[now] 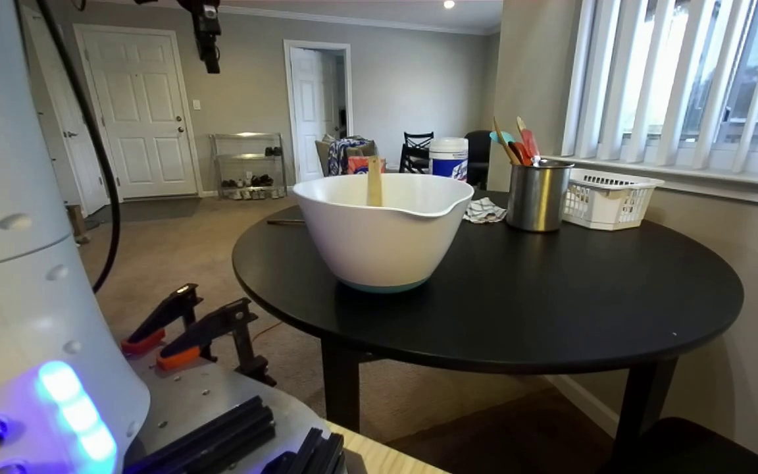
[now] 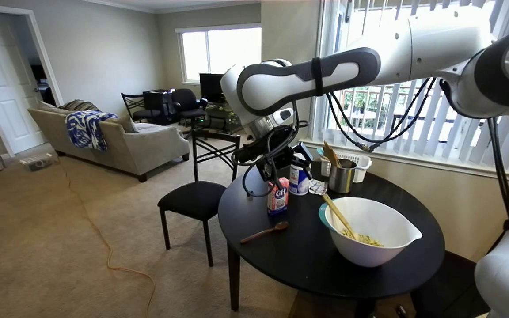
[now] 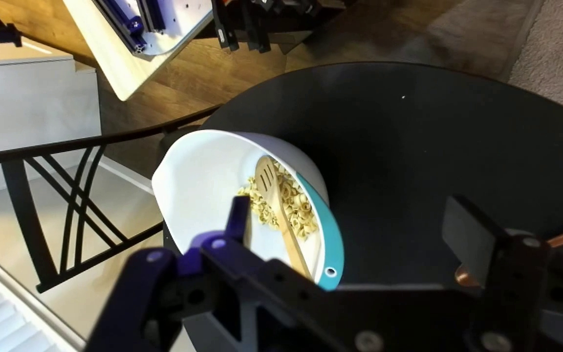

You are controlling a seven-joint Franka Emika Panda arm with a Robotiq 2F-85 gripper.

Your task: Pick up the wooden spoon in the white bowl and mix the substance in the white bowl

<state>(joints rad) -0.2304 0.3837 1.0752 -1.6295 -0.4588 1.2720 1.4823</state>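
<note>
In an exterior view, one brown spoon [image 2: 263, 232] lay near the left edge of the table [image 2: 301, 260]; then one carton [image 2: 278, 199], one pincer [image 3: 354, 222], its two fingers [image 3: 466, 234] apart, one tub [image 2: 298, 182], one cloth [image 2: 317, 187], one pot [image 2: 342, 180] of utensils [image 2: 332, 154], one basket [image 2: 361, 173] by the far edge, and one bowl [image 2: 362, 257] toward the right edge, holding pasta [image 2: 370, 240] and one wooden spoon [image 2: 339, 216]. Beyond the round, black table were carpet [image 2: 38, 243] and one sofa [image 2: 155, 145].

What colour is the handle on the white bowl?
The bowl handle is teal; the wrist view shows it best.
</note>
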